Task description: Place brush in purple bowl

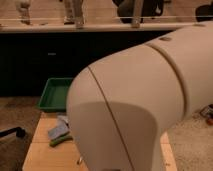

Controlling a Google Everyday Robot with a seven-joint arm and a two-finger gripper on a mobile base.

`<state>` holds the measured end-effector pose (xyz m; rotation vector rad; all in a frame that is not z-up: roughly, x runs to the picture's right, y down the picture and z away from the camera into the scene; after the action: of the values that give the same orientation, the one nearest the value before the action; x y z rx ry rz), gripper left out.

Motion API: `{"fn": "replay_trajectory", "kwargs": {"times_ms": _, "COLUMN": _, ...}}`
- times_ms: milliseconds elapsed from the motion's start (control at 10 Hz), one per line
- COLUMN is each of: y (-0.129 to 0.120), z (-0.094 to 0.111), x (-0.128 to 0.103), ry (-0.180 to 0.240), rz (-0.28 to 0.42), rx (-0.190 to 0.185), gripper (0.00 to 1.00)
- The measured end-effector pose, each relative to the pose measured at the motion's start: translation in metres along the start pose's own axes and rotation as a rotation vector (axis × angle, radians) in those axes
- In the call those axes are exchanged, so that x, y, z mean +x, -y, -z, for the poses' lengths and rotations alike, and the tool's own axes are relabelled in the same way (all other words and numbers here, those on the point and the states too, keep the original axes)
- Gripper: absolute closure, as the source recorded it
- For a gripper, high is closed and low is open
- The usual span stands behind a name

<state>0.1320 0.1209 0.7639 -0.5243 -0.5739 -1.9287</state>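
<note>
The robot's white arm (145,105) fills most of the camera view and blocks most of the right and middle of the table. The gripper is out of view. The brush and the purple bowl are hidden behind the arm. Only the left part and a strip of the right edge of the wooden table (42,150) show.
A green tray (54,94) sits at the table's back left. A grey-blue cloth or packet (57,129) and a green-handled item (60,140) lie on the table's left part. A dark counter front runs behind the table, with a railing above it.
</note>
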Motion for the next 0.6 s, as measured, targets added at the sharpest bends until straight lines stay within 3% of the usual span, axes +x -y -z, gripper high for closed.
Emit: {"fn": "replay_trajectory", "kwargs": {"times_ms": 600, "y": -0.023, "z": -0.02, "x": 0.029, "ry": 0.052, "rz": -0.064, "rx": -0.027, "gripper": 1.0}}
